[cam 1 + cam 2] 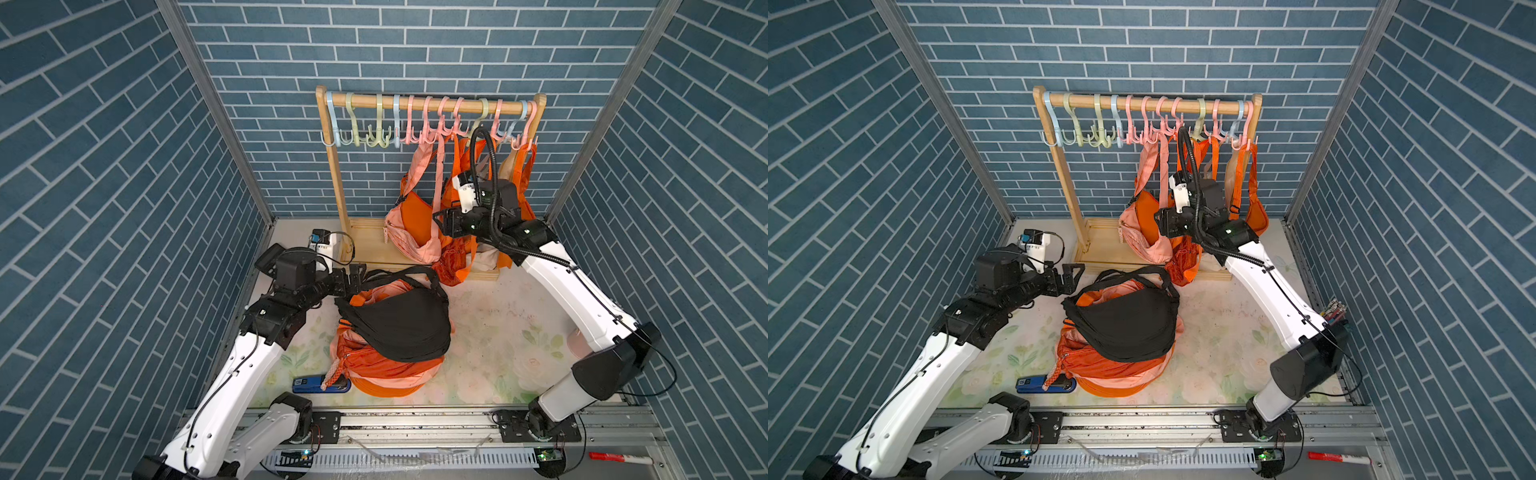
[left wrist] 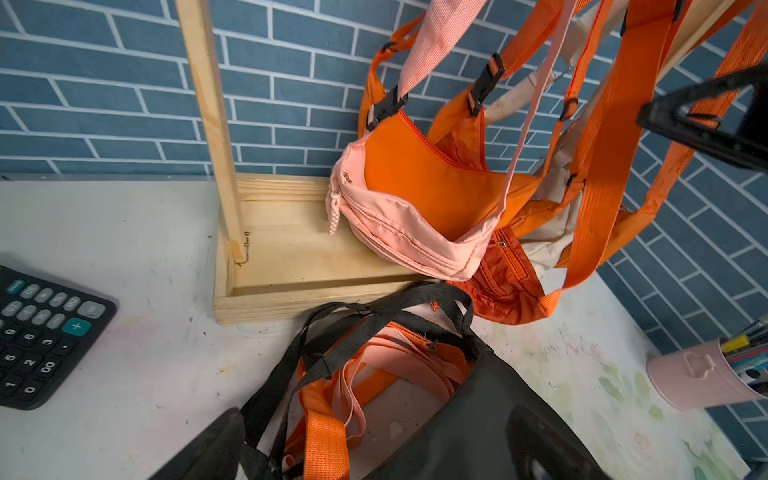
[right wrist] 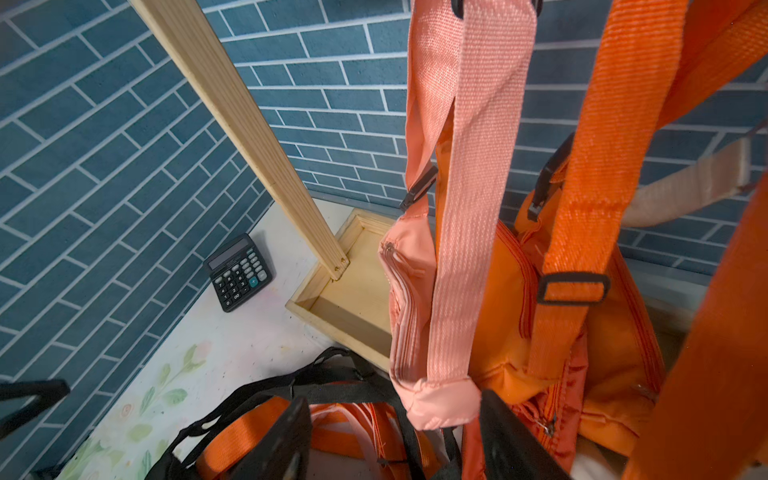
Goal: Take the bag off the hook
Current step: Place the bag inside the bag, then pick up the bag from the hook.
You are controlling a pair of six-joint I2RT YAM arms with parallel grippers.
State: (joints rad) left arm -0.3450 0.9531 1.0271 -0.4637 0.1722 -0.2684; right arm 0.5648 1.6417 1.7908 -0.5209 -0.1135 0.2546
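**Top views.** We see the pink bag (image 1: pixel 409 239) hanging by its strap from a pink hook (image 1: pixel 427 124) on the wooden rack (image 1: pixel 337 178), next to the hanging orange bags (image 1: pixel 1256 214). The right gripper (image 1: pixel 1159 222) sits against the pink bag's body; from here we cannot tell how wide it stands. The left gripper (image 1: pixel 1074 277) hovers low beside a black bag (image 1: pixel 1125 324), which lies on top of an orange heap (image 1: pixel 1100 365) on the table (image 1: pixel 498 332). Its jaws are spread and empty.

**Left wrist view.** We see both left fingers wide apart, with the black bag and its loose straps beneath them and nothing gripped. The pink bag hangs down to the rack's base. A calculator (image 2: pixel 41 332) lies on the table near that base.

**Right wrist view.** The right fingers stand on either side of the pink bag's lower corner. One is right against it and the other is clear of it, so we read the jaws as partly open, not clamped.
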